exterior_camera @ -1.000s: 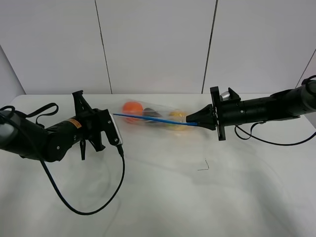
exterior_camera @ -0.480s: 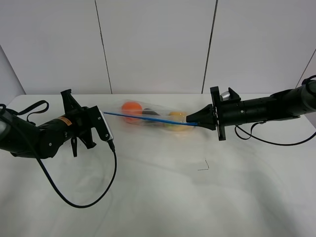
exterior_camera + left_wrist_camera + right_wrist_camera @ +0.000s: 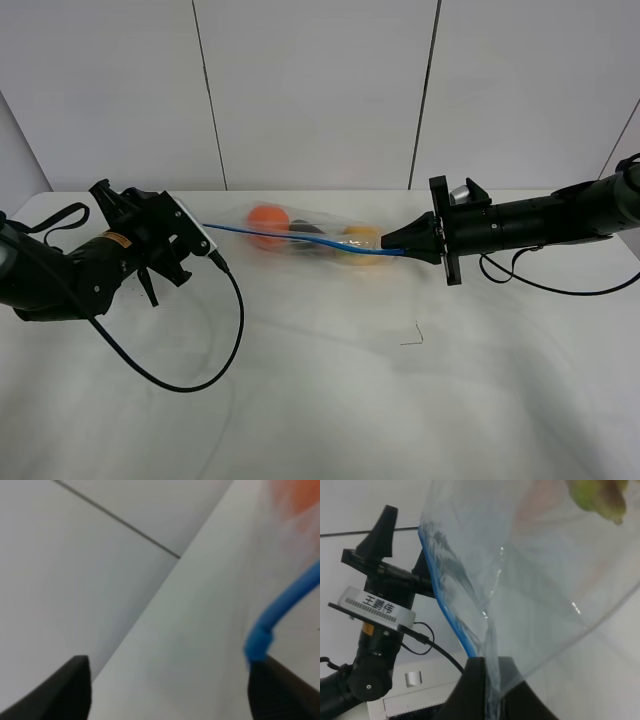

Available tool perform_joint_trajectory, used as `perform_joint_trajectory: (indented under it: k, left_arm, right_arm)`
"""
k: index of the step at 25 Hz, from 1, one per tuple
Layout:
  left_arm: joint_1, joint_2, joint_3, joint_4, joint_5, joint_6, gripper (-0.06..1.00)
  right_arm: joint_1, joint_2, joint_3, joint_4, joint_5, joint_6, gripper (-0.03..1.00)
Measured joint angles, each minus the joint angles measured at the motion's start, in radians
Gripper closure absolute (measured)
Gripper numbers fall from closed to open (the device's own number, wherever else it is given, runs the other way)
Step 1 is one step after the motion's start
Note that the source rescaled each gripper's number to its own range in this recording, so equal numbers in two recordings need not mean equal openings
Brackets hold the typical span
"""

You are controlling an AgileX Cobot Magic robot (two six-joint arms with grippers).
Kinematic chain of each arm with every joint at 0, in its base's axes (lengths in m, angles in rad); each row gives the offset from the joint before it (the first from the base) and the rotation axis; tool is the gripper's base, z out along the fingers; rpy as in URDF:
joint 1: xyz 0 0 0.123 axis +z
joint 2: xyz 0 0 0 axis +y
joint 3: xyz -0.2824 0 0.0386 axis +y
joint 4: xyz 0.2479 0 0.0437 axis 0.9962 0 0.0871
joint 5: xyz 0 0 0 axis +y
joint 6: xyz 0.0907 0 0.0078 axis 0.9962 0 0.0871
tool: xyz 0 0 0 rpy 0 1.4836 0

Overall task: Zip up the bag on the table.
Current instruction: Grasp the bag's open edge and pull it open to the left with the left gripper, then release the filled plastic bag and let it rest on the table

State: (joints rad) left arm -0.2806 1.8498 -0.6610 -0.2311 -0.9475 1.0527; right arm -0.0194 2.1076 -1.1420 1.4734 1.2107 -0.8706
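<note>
On the left side of the large plain white matte table [image 3: 330, 400], the left gripper [image 3: 175, 682] points toward the middle. Its two dark fingers [image 3: 75, 687] stand wide apart with nothing between them. The free end of the blue zipper strip [image 3: 260, 642] comes just beside one fingertip; the wrist view is too blurred to tell if it touches. A black cable [image 3: 236, 320] loops from this arm over the table. To the right of this gripper, at the far middle of the table, is the clear plastic zip bag [image 3: 325, 225]. It reaches from one gripper to the other, with the zipper strip along its near edge. Through the plastic one sees a round orange fruit [image 3: 266, 218], then a dark purple eggplant [image 3: 305, 232], then a yellow pear [image 3: 358, 240]. At the right end of the bag, the right gripper [image 3: 392, 241] has its fingers pressed together on the bag's corner, where the strip ends. A small dark mark [image 3: 412, 338] is on the table nearer the front, apart from the bag.
</note>
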Motion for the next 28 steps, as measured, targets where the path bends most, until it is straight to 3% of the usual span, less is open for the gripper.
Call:
perform_joint_trajectory:
  k: [5,10,14,17,20,24,28]
  left_arm:
    - [0.028,0.0,0.0,-0.057,-0.033,-0.053,-0.04]
    - [0.099,-0.002,0.0,-0.089,-0.051,-0.346,-0.04]
    - [0.167,-0.045,-0.005,0.011,0.026,-0.552,-0.04]
    - [0.224,-0.094,-0.048,0.131,0.23,-0.713,-0.04]
    - [0.266,-0.121,-0.134,0.231,0.526,-0.848,-0.04]
    - [0.279,-0.123,-0.288,0.277,0.981,-0.901,-0.04]
    - [0.279,-0.123,-0.448,0.263,1.365,-0.941,-0.04]
  right_arm:
    - [0.0,0.0,0.0,0.0,0.0,0.004,0.97]
    - [0.0,0.0,0.0,0.0,0.0,0.008,0.97]
    - [0.0,0.0,0.0,0.0,0.0,0.01,0.97]
    - [0.0,0.0,0.0,0.0,0.0,0.016,0.97]
    - [0.0,0.0,0.0,0.0,0.0,0.017,0.97]
    - [0.0,0.0,0.0,0.0,0.0,0.018,0.97]
    - [0.0,0.0,0.0,0.0,0.0,0.018,0.97]
